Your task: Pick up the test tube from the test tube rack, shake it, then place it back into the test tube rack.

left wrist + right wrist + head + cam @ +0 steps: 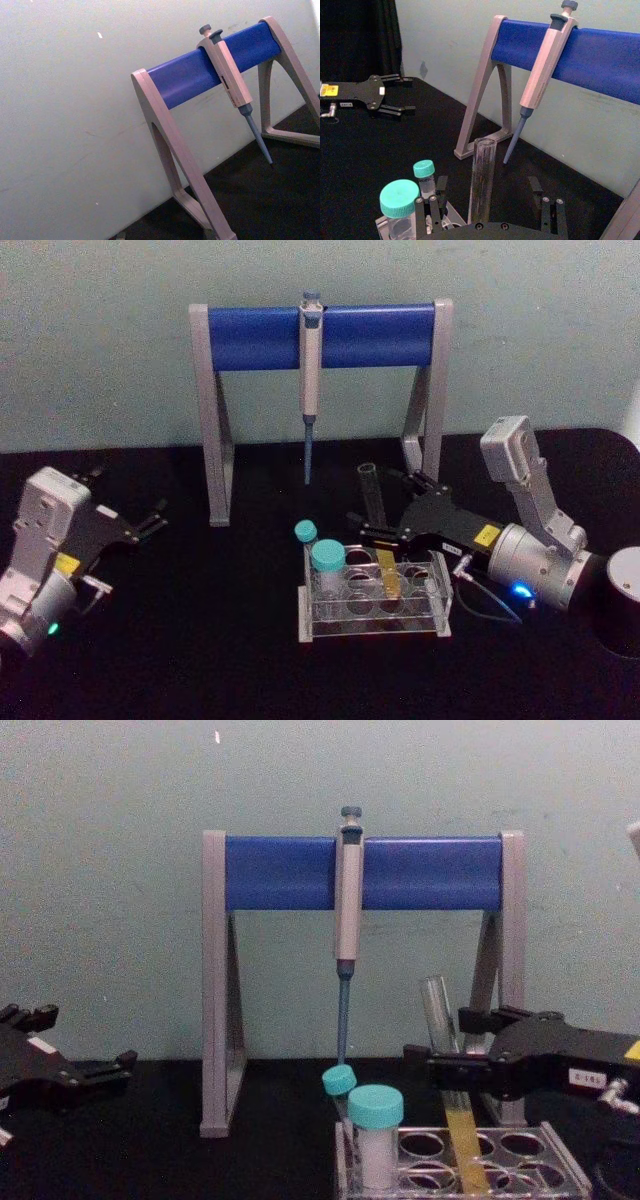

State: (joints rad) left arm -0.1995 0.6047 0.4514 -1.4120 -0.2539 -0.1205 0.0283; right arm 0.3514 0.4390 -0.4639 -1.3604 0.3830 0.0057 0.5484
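Note:
The test tube (376,510) is a long clear glass tube with yellow liquid at its bottom. It stands tilted in a hole of the clear test tube rack (370,632). My right gripper (378,502) is open and straddles the tube's upper part, one finger on each side. In the right wrist view the test tube (482,180) rises between the wide-apart fingers (547,207). In the chest view the test tube (441,1020) leans left above the test tube rack (520,1165), with the right gripper (440,1038) around it. My left gripper (130,495) rests open at the far left.
Two teal-capped tubes (327,558) stand at the rack's left end. Behind it is a grey stand with a blue bar (250,337), and a pipette (311,370) hangs from the bar. The table surface is black.

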